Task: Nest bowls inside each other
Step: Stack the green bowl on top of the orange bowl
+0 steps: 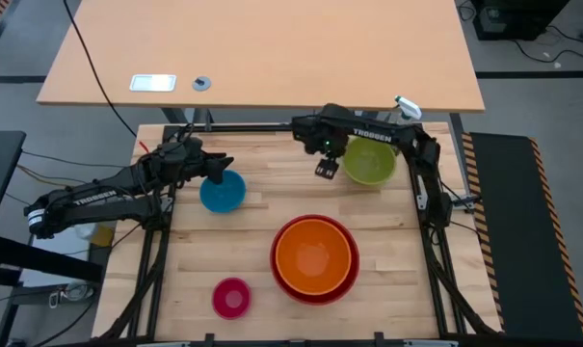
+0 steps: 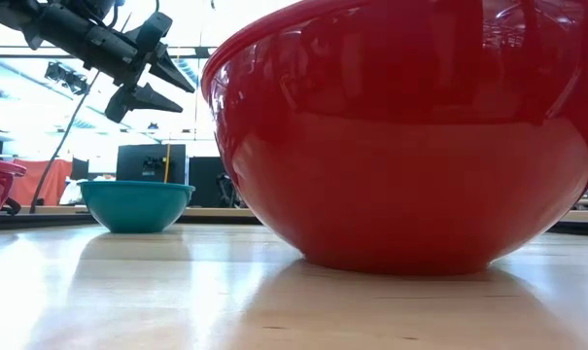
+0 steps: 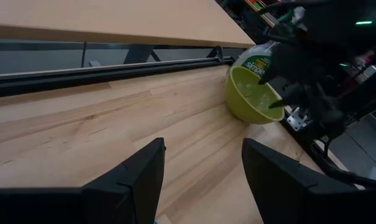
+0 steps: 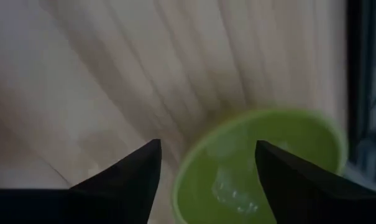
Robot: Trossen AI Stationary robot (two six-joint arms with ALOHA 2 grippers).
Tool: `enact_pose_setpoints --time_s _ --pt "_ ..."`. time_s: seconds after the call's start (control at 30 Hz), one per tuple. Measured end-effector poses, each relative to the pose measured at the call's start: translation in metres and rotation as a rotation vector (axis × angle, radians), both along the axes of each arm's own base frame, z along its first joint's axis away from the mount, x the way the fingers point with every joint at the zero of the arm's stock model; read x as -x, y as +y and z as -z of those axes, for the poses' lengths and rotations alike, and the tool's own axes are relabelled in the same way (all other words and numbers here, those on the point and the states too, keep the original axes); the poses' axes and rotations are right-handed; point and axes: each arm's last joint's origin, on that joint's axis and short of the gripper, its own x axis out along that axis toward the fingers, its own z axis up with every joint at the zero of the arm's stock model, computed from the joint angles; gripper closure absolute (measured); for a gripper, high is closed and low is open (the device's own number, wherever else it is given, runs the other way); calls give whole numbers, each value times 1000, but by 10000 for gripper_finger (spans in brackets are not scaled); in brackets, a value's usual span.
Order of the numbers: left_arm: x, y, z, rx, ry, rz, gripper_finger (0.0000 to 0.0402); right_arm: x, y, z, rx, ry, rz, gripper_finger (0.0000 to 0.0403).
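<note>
High view: I see orange bowl (image 1: 314, 253) nested in red bowl (image 1: 301, 287); blue bowl (image 1: 222, 192) under left gripper (image 1: 217, 170), spread, empty; right gripper (image 1: 327, 170) beside green bowl (image 1: 369, 160); pink bowl (image 1: 231, 297) near-left. Right wrist view: fingers (image 4: 133, 169) apart, empty

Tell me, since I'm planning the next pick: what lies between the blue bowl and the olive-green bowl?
In the high view, only the open right gripper hangs there, beside the olive-green bowl; otherwise bare wood to the blue bowl.
</note>
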Motion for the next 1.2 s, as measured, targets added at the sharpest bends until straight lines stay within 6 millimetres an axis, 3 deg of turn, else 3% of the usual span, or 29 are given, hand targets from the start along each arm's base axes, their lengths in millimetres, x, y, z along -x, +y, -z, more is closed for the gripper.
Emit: enact_pose_setpoints --time_s 0.17,0.27,0.43,0.8,1.0,1.2 --pt "0 0 1 -2 13 3 185 25 -10 23 -40 77 81 154" --pt "0 -1 2 6 21 16 185 38 -6 18 -5 25 115 164" --pt "0 -1 2 10 19 26 185 69 8 -7 89 -200 249 174" --pt "0 -1 2 9 19 26 185 163 47 1 257 -390 735 177" --pt "0 -1 2 9 18 25 185 207 62 14 301 -400 913 177" --pt "0 -1 2 8 17 23 185 225 63 37 398 -404 1034 177"
